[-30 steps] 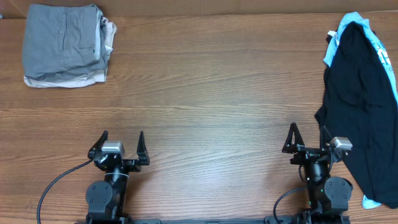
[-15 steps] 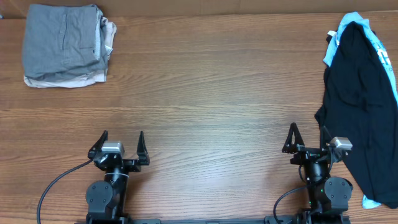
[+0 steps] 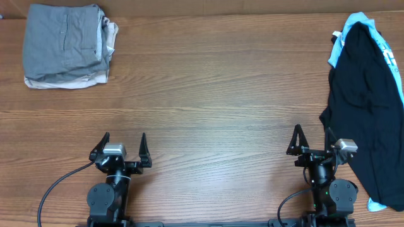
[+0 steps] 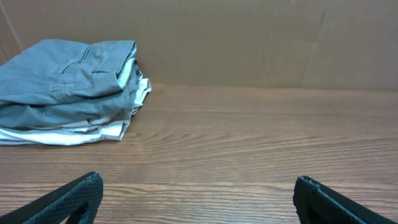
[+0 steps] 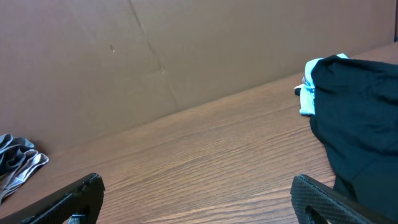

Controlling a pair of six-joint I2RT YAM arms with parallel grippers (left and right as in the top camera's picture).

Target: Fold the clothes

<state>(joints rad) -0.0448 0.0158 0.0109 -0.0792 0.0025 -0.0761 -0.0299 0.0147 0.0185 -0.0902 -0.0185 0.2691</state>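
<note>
At the far left corner of the wooden surface, a folded pile is lying as a squarish, soft stack: grey woven cloth with a stitched seam is sitting on top, and paler cream and white layers are showing along its right and near edges. The surface itself is showing a brown grain running from side to side. Near the front edge, the left tool is resting with its two dark, ridged fingers spread wide apart, holding nothing and touching no cloth; a black cable is curling away from its base. Further right, the right tool is likewise standing wide open and empty, and whether its outer finger is touching the hem of a black garment cannot be told. That garment is lying unfolded along the right edge in a long, crumpled, matt heap, with a light blue cloth peeking out at its far end and again at its near corner. A plain brown wall is rising behind the surface.
</note>
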